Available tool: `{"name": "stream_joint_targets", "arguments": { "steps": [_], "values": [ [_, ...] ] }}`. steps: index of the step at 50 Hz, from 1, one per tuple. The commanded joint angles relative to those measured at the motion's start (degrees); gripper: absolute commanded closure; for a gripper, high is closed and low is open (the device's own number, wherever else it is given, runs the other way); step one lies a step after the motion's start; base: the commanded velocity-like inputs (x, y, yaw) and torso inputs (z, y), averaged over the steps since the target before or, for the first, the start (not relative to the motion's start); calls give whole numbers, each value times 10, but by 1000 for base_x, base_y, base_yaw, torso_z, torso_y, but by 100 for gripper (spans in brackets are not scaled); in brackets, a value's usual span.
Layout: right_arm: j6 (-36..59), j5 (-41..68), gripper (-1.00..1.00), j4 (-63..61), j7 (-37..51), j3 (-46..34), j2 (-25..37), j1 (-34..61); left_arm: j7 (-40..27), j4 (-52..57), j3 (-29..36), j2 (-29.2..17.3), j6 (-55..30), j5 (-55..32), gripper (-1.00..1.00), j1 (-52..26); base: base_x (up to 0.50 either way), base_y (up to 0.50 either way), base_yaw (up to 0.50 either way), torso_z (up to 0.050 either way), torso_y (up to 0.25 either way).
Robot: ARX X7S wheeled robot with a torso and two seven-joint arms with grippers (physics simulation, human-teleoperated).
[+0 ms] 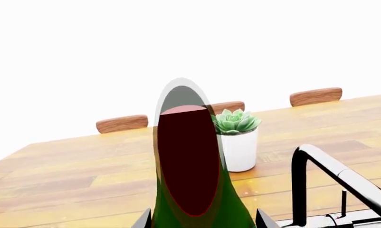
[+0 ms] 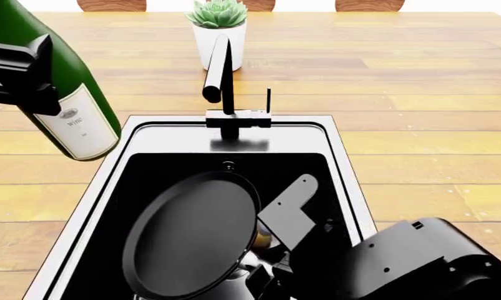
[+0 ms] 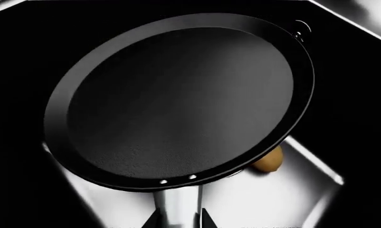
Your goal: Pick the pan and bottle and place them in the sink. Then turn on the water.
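Sink [image 2: 342,150] set in table [image 2: 417,81]. Faucet [image 2: 225,94] at sink's far rim, plant pot [image 2: 218,44] just behind it. Pan [image 2: 192,234] tilted inside sink, small ball [image 3: 268,160] under pan's edge. Bottle [image 2: 67,100] left of sink, above table, held by left gripper [image 2: 17,72].

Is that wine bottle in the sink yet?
No. The bottle hangs tilted in the left gripper, above the counter beside the sink.

bottle [image 1: 189,166] between claw tips | white plant pot [image 1: 239,149] behind | faucet [image 1: 333,178] beside
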Motion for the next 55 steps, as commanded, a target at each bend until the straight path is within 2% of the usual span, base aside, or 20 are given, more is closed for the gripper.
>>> {"name": "stream_joint_targets", "arguments": {
  "steps": [1, 24, 52, 53, 55],
  "values": [
    [2, -67, 100, 20, -48, 7, -10, 7, -3, -3, -10, -2, 11, 8, 100, -13, 0, 0, 0, 0, 0],
    [-27, -175, 100, 64, -148, -34, -15, -25, 5, -4, -6, -6, 30, 22, 100, 12, 0, 0, 0, 1, 3],
    [-37, -200, 100, 113, -164, -63, -23, -32, 6, -5, -8, -7, 37, 24, 100, 24, 0, 0, 0, 1, 3],
    [-35, -198, -100, 116, -162, -64, -24, -32, 6, -5, -7, -7, 38, 25, 100, 25, 0, 0, 0, 0, 11],
    [-33, -196, -100, 121, -160, -66, -24, -31, 6, -4, -7, -7, 39, 25, 100, 26, 0, 0, 0, 0, 0]
  ]
}}
